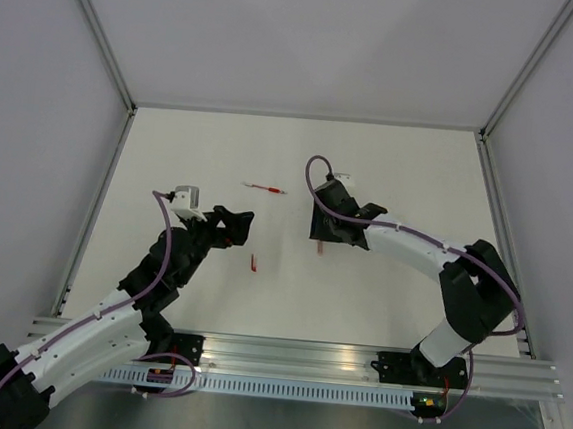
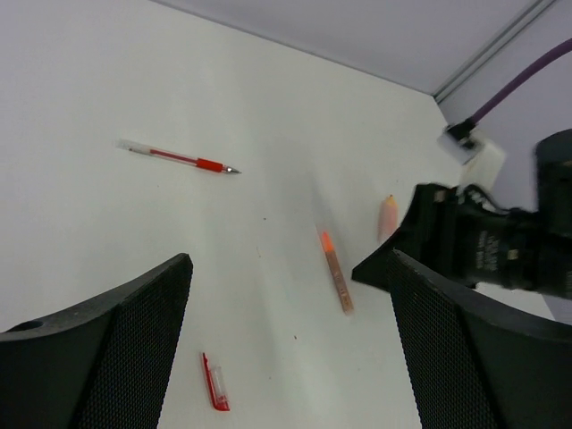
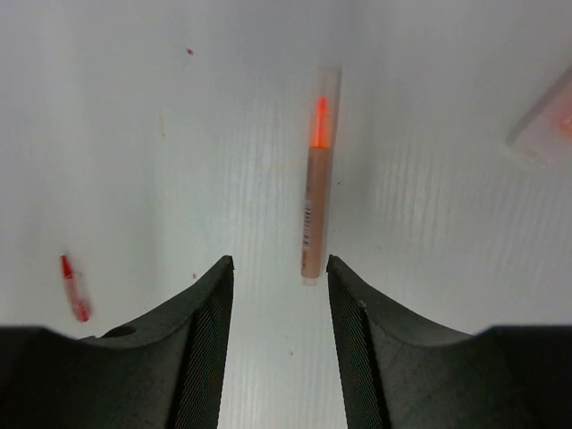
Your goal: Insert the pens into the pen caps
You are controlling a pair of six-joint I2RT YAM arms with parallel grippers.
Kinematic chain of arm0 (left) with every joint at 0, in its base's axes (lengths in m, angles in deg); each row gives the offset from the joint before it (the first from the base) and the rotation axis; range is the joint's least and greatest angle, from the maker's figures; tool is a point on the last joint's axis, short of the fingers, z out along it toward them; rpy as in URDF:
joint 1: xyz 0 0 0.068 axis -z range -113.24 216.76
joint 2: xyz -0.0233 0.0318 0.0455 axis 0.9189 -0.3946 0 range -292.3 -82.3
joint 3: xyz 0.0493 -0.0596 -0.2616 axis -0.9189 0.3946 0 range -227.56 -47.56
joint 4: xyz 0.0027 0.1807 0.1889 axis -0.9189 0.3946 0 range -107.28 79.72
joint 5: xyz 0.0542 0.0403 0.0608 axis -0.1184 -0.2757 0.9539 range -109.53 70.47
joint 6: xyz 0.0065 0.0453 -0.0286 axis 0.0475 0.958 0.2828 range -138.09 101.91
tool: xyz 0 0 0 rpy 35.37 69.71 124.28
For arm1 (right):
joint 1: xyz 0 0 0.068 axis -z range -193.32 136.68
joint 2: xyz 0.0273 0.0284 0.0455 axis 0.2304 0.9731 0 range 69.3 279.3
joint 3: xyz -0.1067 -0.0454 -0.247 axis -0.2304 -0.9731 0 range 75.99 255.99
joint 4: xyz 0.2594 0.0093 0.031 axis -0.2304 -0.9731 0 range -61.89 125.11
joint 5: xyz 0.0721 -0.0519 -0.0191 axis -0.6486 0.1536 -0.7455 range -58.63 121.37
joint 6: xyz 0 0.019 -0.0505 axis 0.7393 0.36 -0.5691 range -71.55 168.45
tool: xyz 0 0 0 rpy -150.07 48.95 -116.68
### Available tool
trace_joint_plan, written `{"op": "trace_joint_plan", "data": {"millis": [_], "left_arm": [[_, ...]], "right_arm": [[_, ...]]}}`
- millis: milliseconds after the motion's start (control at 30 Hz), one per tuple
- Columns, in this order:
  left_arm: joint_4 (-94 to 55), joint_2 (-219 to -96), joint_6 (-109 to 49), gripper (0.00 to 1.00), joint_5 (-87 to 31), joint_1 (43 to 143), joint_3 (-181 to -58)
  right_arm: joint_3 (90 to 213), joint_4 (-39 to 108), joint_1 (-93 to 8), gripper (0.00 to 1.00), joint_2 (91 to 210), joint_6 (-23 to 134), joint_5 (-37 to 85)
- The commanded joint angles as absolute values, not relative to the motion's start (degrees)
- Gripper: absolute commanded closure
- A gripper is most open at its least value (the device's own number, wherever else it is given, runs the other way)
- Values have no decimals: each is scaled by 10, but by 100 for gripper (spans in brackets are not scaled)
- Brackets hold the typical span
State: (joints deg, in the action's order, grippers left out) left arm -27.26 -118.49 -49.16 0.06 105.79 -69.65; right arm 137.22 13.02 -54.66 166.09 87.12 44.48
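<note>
Bright, even, diffuse light; faint shadows on table (image 1: 390,183). Right wrist view soft; pen cap (image 3: 545,121) at edge blurred.

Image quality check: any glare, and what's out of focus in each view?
Top external: even light, no glare, faint shadows, items tiny. Left wrist: red pen crisp, orange pen softer, orange cap blurred. Right wrist: orange pen fairly sharp, red cap soft, orange cap blurred and cut by the frame edge.
</note>
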Motion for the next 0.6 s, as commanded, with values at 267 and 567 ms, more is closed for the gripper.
{"op": "trace_joint_plan", "data": {"millis": [267,567], "left_arm": [[-240,-1360,-485,8,-41,1058,-785],[-245,-1357,-452,8,-65,1055,-785]], "right_arm": [[1346,171,-470,49,1560,810,485],[1465,88,-398,52,1691,835,573]]}}
